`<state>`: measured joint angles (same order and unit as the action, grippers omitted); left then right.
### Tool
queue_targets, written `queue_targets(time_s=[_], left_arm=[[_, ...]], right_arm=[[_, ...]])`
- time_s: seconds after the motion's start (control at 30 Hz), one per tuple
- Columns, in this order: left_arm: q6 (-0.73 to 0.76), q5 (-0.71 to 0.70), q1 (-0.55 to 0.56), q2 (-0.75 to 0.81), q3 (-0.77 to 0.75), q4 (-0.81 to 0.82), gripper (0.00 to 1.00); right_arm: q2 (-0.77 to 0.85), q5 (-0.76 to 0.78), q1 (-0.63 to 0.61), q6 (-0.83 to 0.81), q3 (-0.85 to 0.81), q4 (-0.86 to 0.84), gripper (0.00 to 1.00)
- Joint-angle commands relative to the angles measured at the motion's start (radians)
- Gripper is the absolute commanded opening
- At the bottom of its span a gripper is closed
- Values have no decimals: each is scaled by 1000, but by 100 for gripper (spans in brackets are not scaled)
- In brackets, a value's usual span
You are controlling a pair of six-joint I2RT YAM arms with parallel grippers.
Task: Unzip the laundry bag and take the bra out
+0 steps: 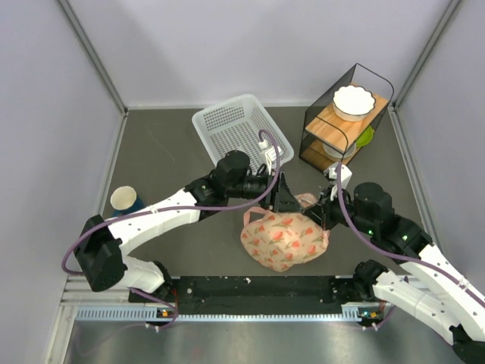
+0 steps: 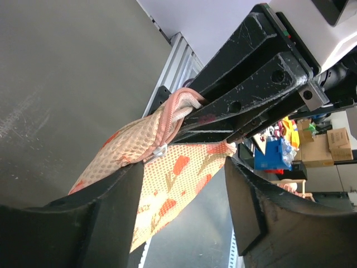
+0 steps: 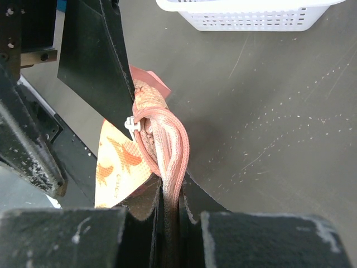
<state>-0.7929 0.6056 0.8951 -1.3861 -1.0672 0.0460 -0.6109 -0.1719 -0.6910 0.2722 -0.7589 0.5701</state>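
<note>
The laundry bag (image 1: pixel 284 239), beige-pink with red-orange prints, is held up above the dark table between the arms. My right gripper (image 1: pixel 322 212) is shut on the bag's pink trim loop (image 3: pixel 167 145), which is pinched between its fingers (image 3: pixel 170 223) and lifts the bag's upper end. A small white zip pull (image 3: pixel 129 124) sits beside the loop. My left gripper (image 1: pixel 286 199) is open at that same end. In the left wrist view its jaws (image 2: pixel 183 173) stand wide apart with the bag's fabric (image 2: pixel 167 184) between them, just below the zip pull (image 2: pixel 159 151). The bra is hidden.
A white perforated basket (image 1: pixel 241 129) stands at the back centre. A wire rack (image 1: pixel 341 121) with wooden shelves and a white bowl (image 1: pixel 354 102) is at the back right. A paper cup (image 1: pixel 125 199) stands at the left. Grey walls enclose the table.
</note>
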Motion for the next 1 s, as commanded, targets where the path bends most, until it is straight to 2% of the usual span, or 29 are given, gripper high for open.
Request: queue_targets(time_s=[0.0,0.07,0.17,0.33,0.53,0.63,0.83,0.97], left_arm=[[21,-1,1,-17,19,80,69],[20,5,1,-27,19,95,70],[12,2,1,-27,32,124,68],[3,-13,2,-14,42,157,47],[7,-30,1,-5,46,137,42],[6,-44,1,-4,47,134,31],[6,-66,1,-11,46,114,2],[9,-79,-1,-10,47,101,0]], right_arm=[[11,-26,-5,7,-17,-62,0],[13,-26,-5,10,-22,-61,0],[11,-28,-7,9,-22,-61,0],[13,-29,-5,10,-22,-61,0],[8,-29,-7,12,-17,-62,0],[8,-29,-7,7,-16,-61,0],[19,-31,-7,5,-11,-61,0],[26,-23,-7,2,-5,-61,0]])
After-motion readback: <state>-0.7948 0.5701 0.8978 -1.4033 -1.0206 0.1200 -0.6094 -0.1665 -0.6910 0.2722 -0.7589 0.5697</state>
